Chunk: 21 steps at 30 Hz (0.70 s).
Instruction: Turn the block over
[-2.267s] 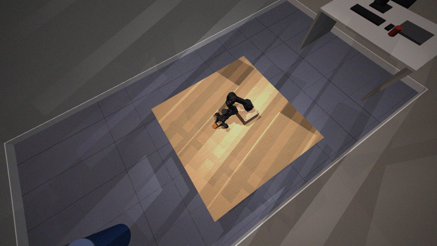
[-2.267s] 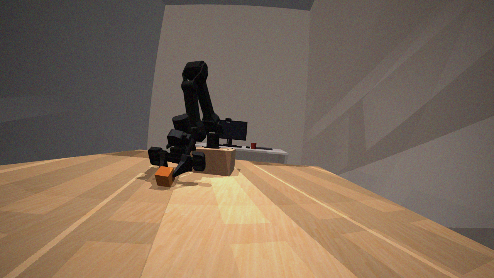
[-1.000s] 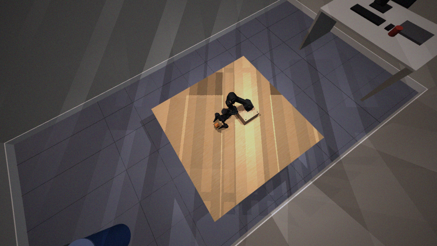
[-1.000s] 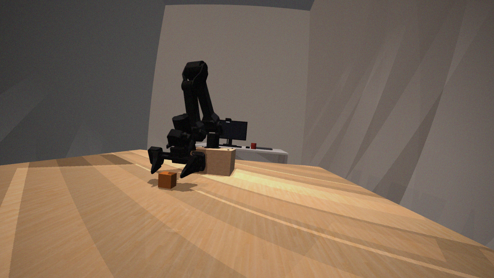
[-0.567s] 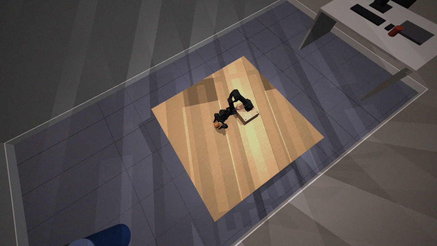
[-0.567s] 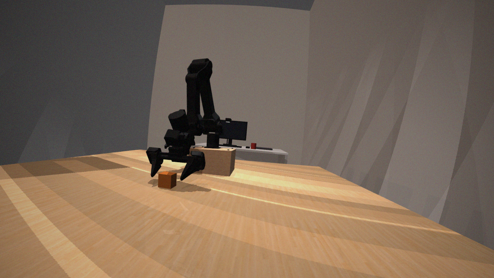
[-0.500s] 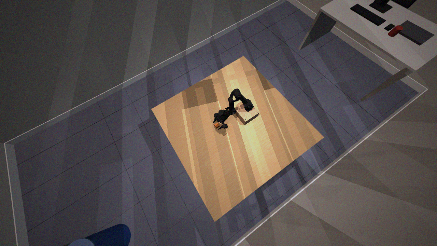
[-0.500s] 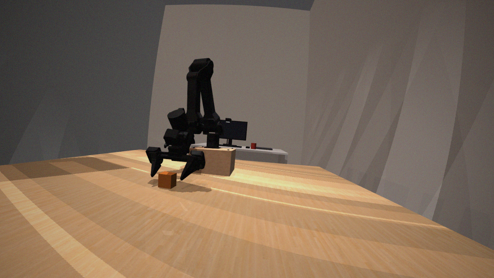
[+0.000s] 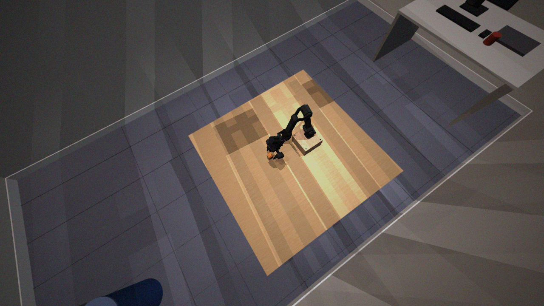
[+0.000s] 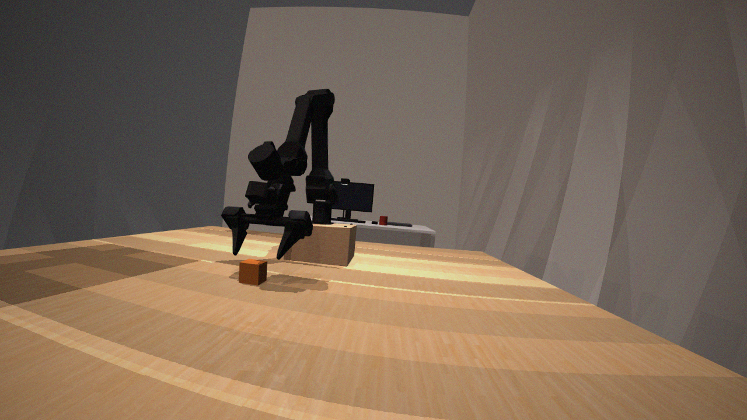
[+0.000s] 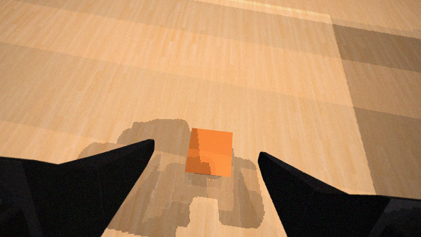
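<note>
The orange block (image 9: 270, 155) (image 10: 252, 272) (image 11: 217, 145) rests flat on the wooden table (image 9: 304, 228) (image 10: 418, 365) (image 11: 99, 66). Its top face looks plain orange, with a shadow across part of it. The two sides seen in the exterior view show no mark. In the wrist view a thin dark sliver shows along the block's lower edge, on the side toward the arm; its underside is hidden. My gripper (image 10: 257, 256) (image 11: 207, 150) is wide open and empty, pointing down above the block. The fingertips are higher than the block's top, one to either side of it in the wrist view.
The arm's wooden base box (image 9: 307, 142) (image 10: 328, 245) stands behind the gripper. A white desk (image 9: 449, 41) with a red cup (image 9: 491, 38) (image 10: 383, 220) and a monitor (image 10: 358, 196) stands off beyond the table. A blue cylinder (image 9: 137, 293) is on the floor.
</note>
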Each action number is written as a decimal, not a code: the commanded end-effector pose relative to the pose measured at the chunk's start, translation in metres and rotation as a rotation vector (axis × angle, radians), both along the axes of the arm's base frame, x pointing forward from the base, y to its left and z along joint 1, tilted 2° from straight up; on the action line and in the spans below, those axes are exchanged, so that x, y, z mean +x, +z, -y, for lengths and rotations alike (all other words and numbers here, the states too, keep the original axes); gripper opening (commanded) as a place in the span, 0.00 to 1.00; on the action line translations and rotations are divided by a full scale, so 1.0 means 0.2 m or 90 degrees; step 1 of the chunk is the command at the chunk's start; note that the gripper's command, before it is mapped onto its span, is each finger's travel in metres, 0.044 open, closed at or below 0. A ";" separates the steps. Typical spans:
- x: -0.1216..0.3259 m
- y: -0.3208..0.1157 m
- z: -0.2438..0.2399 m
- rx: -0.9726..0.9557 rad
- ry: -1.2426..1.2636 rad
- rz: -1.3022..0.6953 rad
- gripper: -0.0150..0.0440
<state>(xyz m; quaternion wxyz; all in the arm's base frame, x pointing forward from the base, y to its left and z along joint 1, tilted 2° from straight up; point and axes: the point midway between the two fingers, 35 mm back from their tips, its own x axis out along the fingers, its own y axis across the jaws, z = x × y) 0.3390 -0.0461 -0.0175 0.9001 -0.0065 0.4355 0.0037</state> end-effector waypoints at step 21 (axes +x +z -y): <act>0.06 0.27 0.00 -0.018 -0.002 -0.271 1.00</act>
